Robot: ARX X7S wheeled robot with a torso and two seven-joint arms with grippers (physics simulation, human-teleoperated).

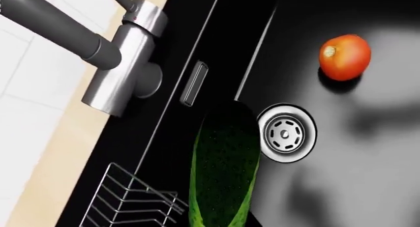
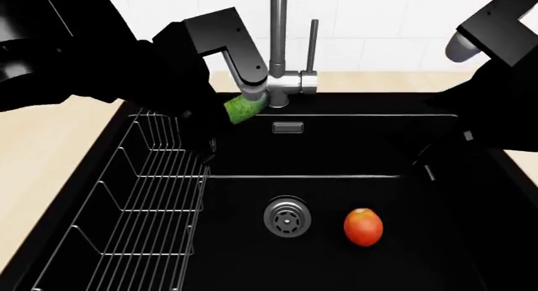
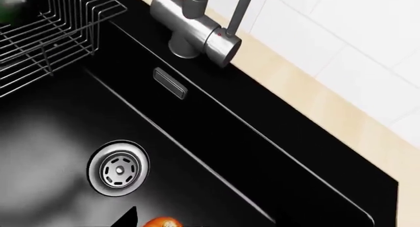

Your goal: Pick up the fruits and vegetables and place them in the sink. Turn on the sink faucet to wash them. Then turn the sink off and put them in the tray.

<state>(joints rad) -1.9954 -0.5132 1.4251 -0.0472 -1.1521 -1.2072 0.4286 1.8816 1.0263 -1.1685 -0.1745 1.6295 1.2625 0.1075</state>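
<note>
L pincer (image 2: 220, 118) clamps cucumber (image 2: 244, 108) over sink's (image 2: 353, 149) back edge; R pincer unseen

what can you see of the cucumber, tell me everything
The cucumber is dark green with a bumpy, speckled skin and a lighter green edge. It is long with rounded ends. The left pincer holds it above the sink, near the back wall and just in front of the faucet base, beside the wire rack. In the left wrist view it fills the foreground, just left of the drain. It touches nothing but the pincer; one end is hidden by it.
</note>
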